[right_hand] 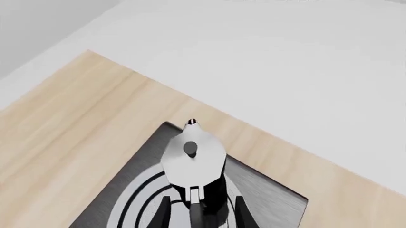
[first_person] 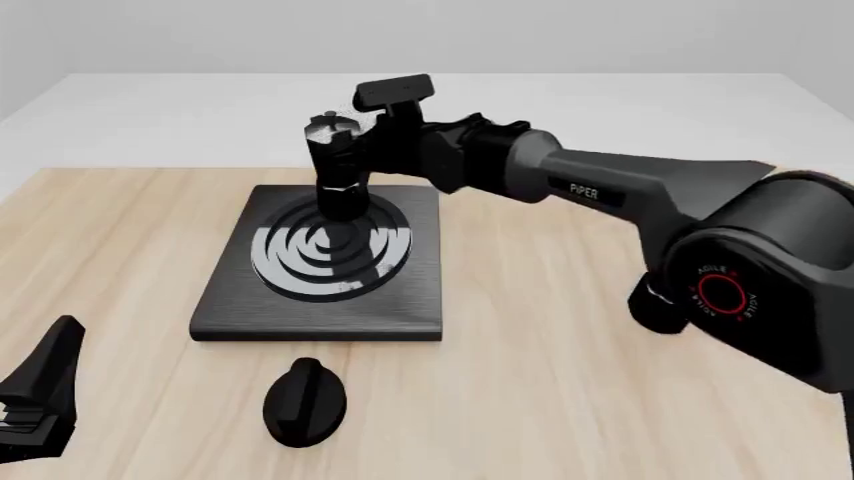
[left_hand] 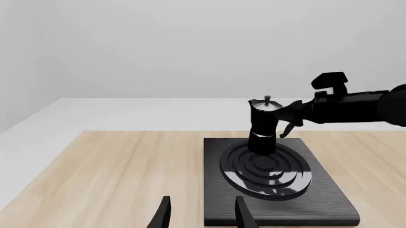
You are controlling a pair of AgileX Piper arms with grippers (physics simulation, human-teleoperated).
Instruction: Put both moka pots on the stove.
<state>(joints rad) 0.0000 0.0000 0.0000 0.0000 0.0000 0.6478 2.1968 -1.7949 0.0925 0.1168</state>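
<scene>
One moka pot (first_person: 336,165) stands on the stove, right hand (first_person: 378,150) open around its handle, base at the far edge of the stove (first_person: 400,300) burner. Left hand (left_hand: 199,213) open, empty, near the stove's front. Second pot not in view.

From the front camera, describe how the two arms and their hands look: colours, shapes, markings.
The right arm is matte black with dark grey round segments, white "PIPER" lettering on the forearm, and a red ring logo with small text on its bulky joint. A small black block tops its wrist. Only the left hand shows: angular, black, with flat tapered fingers. No cables visible.
</scene>
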